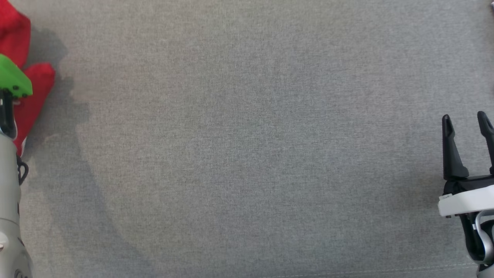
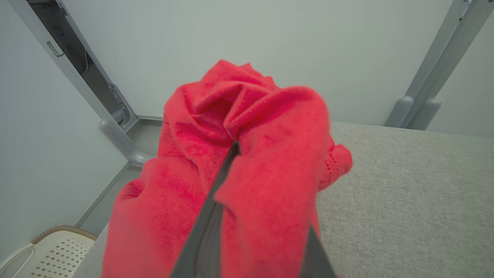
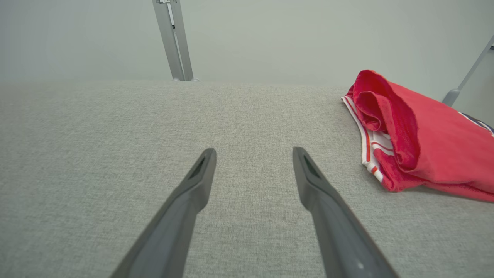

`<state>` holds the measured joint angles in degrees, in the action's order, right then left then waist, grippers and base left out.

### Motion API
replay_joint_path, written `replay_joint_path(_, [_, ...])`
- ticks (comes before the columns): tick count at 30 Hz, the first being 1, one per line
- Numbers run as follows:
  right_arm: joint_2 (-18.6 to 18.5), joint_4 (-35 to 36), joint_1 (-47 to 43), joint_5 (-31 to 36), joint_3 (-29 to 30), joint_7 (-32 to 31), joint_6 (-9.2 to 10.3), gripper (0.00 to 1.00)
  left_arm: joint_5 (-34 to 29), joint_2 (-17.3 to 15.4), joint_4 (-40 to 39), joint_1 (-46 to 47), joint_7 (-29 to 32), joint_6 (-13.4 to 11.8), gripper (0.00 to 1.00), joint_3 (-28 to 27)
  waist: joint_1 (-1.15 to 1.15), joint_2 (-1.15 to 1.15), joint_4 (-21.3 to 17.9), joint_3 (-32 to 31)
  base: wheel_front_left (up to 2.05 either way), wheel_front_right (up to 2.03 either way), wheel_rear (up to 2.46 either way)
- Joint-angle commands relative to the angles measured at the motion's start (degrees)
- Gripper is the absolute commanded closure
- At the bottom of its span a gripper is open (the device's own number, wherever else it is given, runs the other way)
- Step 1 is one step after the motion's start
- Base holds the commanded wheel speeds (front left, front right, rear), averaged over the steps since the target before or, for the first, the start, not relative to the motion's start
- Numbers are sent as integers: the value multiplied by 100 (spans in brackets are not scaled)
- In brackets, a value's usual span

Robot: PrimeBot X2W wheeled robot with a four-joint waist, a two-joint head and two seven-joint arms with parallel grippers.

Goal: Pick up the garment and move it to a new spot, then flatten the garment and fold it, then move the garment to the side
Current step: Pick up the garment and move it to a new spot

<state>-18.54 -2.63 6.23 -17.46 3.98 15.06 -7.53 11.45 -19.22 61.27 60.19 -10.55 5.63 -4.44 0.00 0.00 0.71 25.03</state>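
Note:
The garment (image 2: 270, 162) is red cloth, bunched up and lifted over the left end of the grey fabric table (image 2: 405, 200). My left gripper (image 2: 237, 148) is shut on it, with folds draped over both dark fingers (image 2: 208, 220). In the head view the garment (image 1: 36, 92) shows at the far left edge, behind the green wrist part of my left arm (image 1: 13, 79). My right gripper (image 1: 464, 117) stands open at the right edge above the table (image 1: 247, 154). Nothing lies between the right gripper's (image 3: 253, 152) fingers.
Another red cloth with white stripes (image 3: 424, 146) lies on the table, at the right of the right wrist view. Grey frame posts (image 2: 424, 100) (image 3: 173, 38) rise at the table's far edge. A pale perforated basket (image 2: 50, 251) sits below the table's left end.

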Motion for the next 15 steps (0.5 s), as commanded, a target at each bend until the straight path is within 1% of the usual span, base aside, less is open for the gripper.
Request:
replay_joint_path(1, [43,-54,67,-13,-23,16,8,0,-33,-10,-86,115,-72,41,100,51,0,0,-72,-276,0,0,0])
replay_joint_path(8, [343,-310,79,-36,-115,15,8,0,-203,95,-750,430,-169,127,100,478,0,0,-315,-735,0,0,0])
replay_joint_path(12, [521,-412,48,-23,-104,15,8,0,-236,235,-1349,611,-22,159,100,779,0,0,-574,-907,0,0,0])
replay_joint_path(15, [660,-484,27,10,-101,15,8,0,-201,367,-1914,703,156,179,100,1017,0,0,-840,-1005,0,0,0])
